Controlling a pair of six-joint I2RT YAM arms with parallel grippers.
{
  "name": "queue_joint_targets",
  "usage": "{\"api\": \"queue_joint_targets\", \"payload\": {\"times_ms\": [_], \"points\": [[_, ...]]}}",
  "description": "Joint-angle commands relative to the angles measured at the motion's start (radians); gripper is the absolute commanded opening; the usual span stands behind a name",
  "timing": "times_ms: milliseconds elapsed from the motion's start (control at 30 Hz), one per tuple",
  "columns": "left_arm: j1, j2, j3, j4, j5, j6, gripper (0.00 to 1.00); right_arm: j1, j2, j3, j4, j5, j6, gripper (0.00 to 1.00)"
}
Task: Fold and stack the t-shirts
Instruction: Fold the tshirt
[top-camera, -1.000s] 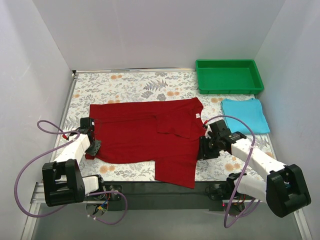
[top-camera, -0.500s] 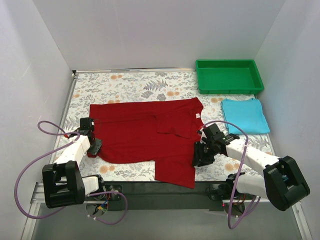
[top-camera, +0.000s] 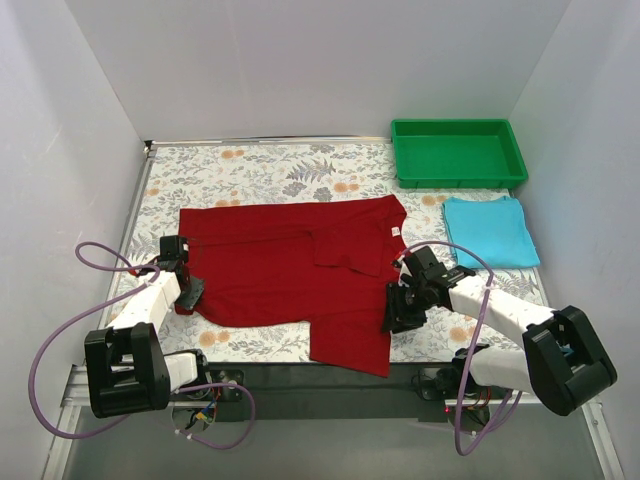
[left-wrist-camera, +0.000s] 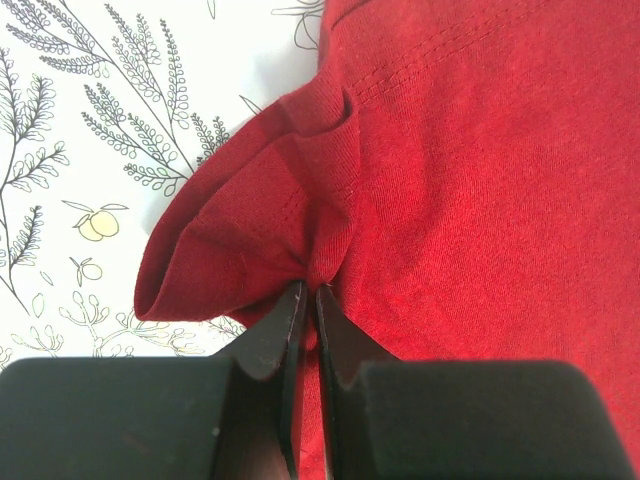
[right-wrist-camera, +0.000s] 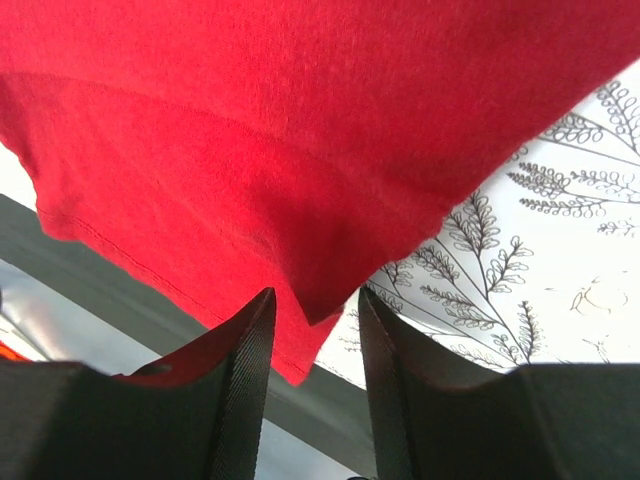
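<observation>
The dark red t-shirt (top-camera: 290, 265) lies spread on the floral tablecloth (top-camera: 250, 175), with one part hanging over the near table edge. My left gripper (top-camera: 188, 290) is shut on a bunched fold at the shirt's left edge (left-wrist-camera: 300, 215). My right gripper (top-camera: 393, 318) is open at the shirt's right edge, and a corner of red cloth (right-wrist-camera: 320, 300) lies between its fingers. The light turquoise blue t-shirt (top-camera: 488, 230) lies folded as a rectangle at the right, apart from both grippers.
A green plastic tray (top-camera: 457, 152) stands at the back right, just behind the blue shirt. White walls close in the table on the left, right and back. The near table edge (right-wrist-camera: 100, 290) runs just under the red shirt's hanging part.
My right gripper has moved left and toward the near edge, onto the red shirt's right edge. The left gripper has stayed in place, shut on the cloth.
</observation>
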Motion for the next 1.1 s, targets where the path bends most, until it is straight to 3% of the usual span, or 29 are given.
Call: {"api": "queue_joint_targets", "payload": {"times_ms": [0, 167, 333, 667, 1067], "points": [[0.002, -0.025, -0.004, 0.007, 0.007, 0.002, 0.08, 0.006, 0.033, 0.015, 0.037, 0.047, 0.005, 0.39], [0.002, -0.033, 0.0, -0.002, -0.002, -0.006, 0.07, 0.006, 0.04, 0.003, 0.072, 0.008, -0.005, 0.3], [0.003, -0.022, 0.014, -0.013, 0.008, -0.016, 0.06, 0.006, 0.045, 0.018, 0.072, 0.01, -0.026, 0.01], [0.003, 0.0, 0.14, -0.079, -0.038, 0.02, 0.05, -0.015, 0.031, 0.243, -0.108, 0.168, -0.097, 0.01], [0.012, 0.088, 0.259, -0.076, -0.024, 0.063, 0.05, -0.094, 0.14, 0.469, -0.178, 0.166, -0.19, 0.01]]}}
